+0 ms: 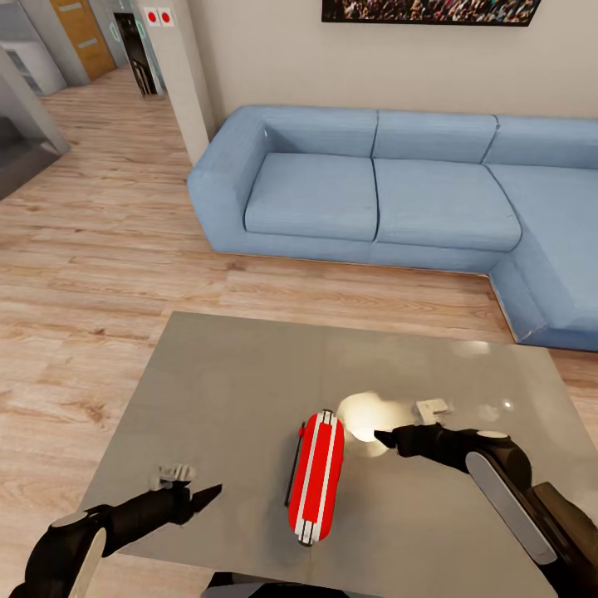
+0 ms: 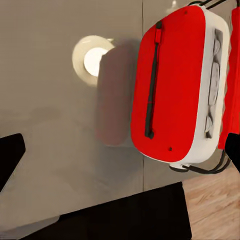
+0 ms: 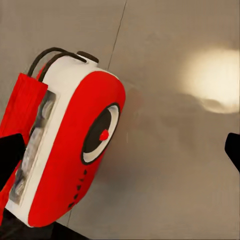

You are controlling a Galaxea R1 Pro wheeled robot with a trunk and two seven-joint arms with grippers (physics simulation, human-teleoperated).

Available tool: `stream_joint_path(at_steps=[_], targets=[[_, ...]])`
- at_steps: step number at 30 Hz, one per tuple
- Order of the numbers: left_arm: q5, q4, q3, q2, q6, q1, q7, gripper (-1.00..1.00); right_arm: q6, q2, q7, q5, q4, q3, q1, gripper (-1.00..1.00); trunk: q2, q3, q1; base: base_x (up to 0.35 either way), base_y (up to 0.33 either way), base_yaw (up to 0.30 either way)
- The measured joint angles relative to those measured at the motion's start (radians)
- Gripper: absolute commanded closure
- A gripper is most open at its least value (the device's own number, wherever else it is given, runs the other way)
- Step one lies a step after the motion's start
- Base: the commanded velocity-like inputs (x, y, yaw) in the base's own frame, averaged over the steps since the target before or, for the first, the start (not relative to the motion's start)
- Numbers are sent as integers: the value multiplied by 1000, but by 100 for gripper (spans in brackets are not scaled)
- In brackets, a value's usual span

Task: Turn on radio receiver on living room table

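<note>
The red radio receiver (image 1: 317, 477) with white stripes stands on the glossy grey table (image 1: 232, 390), near its front edge. My left gripper (image 1: 199, 497) hovers to the radio's left, open and a hand's width from it. The left wrist view shows the radio's plain red back (image 2: 170, 90), with the gripper (image 2: 122, 147) open. My right gripper (image 1: 386, 438) is close to the radio's right side, open and not touching it. In the right wrist view, the open gripper (image 3: 122, 147) faces the radio's white-ringed dial (image 3: 102, 134) with its small red knob.
A blue L-shaped sofa (image 1: 374, 191) stands beyond the table, under a framed crowd picture (image 1: 432, 10). Light wood floor (image 1: 91, 249) lies to the left, leading to a hallway. A bright lamp reflection (image 1: 365, 415) shines on the tabletop beside the radio.
</note>
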Motion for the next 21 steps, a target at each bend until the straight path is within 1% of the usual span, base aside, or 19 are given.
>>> stream_joint_path(at_steps=[3,6,9,18,19,21], targets=[[-2,11,2,-1,-3,-2,31,-100,7,26,22,-1,0,1,-2,-100,0,0,0,0,0,0],[0,0,1,-1,-2,-3,103,-100,8,50,34,-2,1,1,-3,-100,0,0,0,0,0,0],[-2,-4,1,-1,1,-4,123,-100,2,55,36,-2,1,0,-3,-100,0,0,0,0,0,0],[-6,5,1,6,2,-5,133,-100,-25,60,36,-2,1,-3,-3,-100,0,0,0,0,0,0],[-7,11,1,12,2,-6,133,-100,-30,66,41,-8,3,3,0,-100,0,0,0,0,0,0],[-6,13,1,13,2,-6,133,-100,-42,67,52,-15,3,14,2,-100,0,0,0,0,0,0]])
